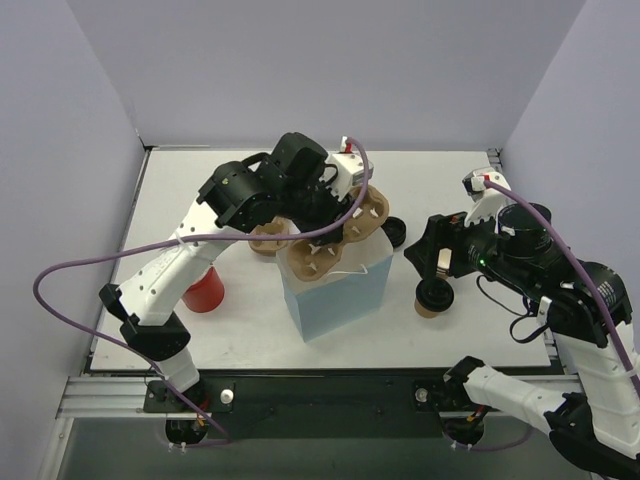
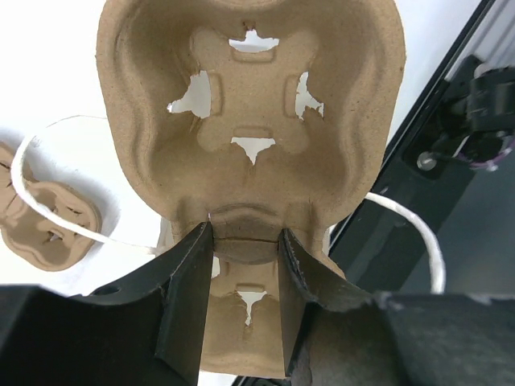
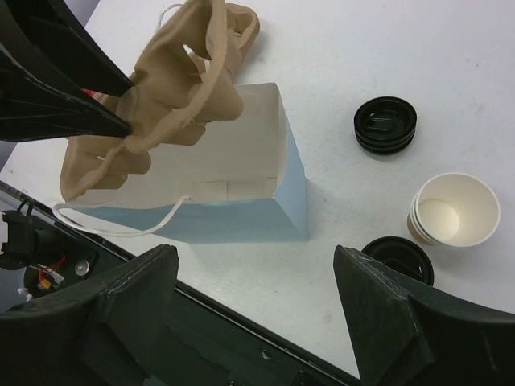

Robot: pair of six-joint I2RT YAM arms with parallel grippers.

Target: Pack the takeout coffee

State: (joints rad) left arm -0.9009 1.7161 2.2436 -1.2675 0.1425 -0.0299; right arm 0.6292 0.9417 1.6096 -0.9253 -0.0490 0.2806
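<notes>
1. Bag [image 1: 340,295], light blue, stands upright mid-bench [image 1: 450,190], mouth open.
2. Grip: left hand [image 2: 244,237] is clamped on the middle bridge of a tan two-hole pulp tray [image 2: 249,96], held tilted over the bag's mouth.
3. Idle: right hand [image 3: 253,297] is spread wide and empty, above the bench at 3 o'clock of the bag.
4. Kraft cup [image 3: 455,213] stands on the bench at 4 o'clock of the bag, unlidded, white inside. One black lid [image 3: 398,253] is on a second kraft cup just beside it; a second lid [image 3: 386,125] lies at 1 o'clock of the bag.
5. Red cup [image 1: 205,292] sits on the bench at 9 o'clock of the bag, partly behind the left arm.
6. Spare tray [image 1: 268,240] lies at 11 o'clock.
</notes>
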